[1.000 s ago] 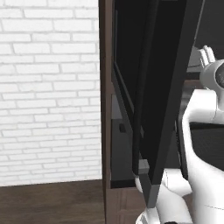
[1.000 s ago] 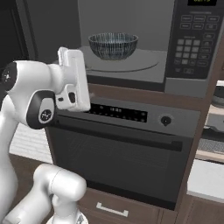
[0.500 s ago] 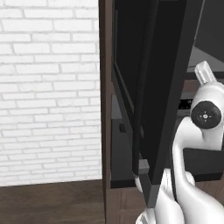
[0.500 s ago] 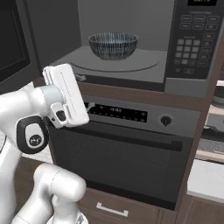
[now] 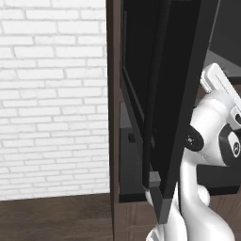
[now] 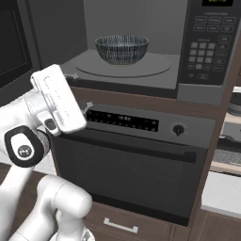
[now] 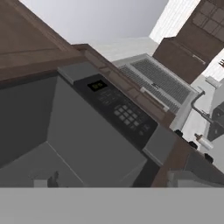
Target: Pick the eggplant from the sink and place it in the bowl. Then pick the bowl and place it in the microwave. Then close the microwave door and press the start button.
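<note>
The white arm (image 6: pixel 33 141) rises from the base, elbow bent, its forearm angled up and away. The hand (image 6: pixel 59 101) tilts upward (roughly chest-height on the arm), its fingers (image 7: pixel 53 178) spread wide and holding nothing.

- The microwave (image 6: pixel 141 56) is standing open in the dark wood cabinet column, its grey cavity floor carrying a round glass turntable (image 6: pixel 123 69).
- The bowl (image 6: pixel 122 49) is sitting upright on the turntable, near its middle.
- The oven (image 6: pixel 136 164) is sitting directly under the microwave.
</note>
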